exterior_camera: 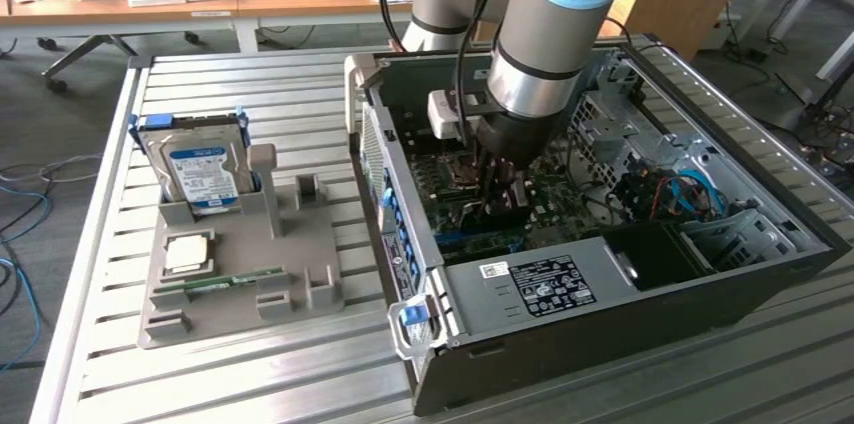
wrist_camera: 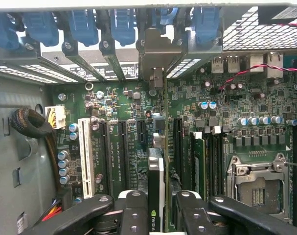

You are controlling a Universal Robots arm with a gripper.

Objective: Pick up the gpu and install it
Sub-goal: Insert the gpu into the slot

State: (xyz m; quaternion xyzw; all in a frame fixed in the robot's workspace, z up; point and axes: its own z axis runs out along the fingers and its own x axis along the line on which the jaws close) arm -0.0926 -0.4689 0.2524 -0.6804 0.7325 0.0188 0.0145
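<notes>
My gripper (exterior_camera: 501,196) reaches down into the open computer case (exterior_camera: 601,289), low over the green motherboard (wrist_camera: 226,98). In the wrist view the gpu (wrist_camera: 156,171) stands edge-on between the two black fingers (wrist_camera: 133,210), which are shut on it; a green logo shows on its dark edge. Its silver bracket (wrist_camera: 155,54) points to the row of rear slot openings under the blue latches (wrist_camera: 79,24). The card hangs over the line of a long black slot (wrist_camera: 120,156); I cannot tell whether it touches the board.
A white slot (wrist_camera: 84,152), RAM sticks (wrist_camera: 199,161) and the CPU socket (wrist_camera: 258,181) flank the card. A sleeved cable bundle (wrist_camera: 28,122) lies by the case wall. Outside, a grey holder (exterior_camera: 234,274) on the slatted table carries a hard drive (exterior_camera: 200,169), a CPU (exterior_camera: 187,252) and a RAM stick (exterior_camera: 227,282).
</notes>
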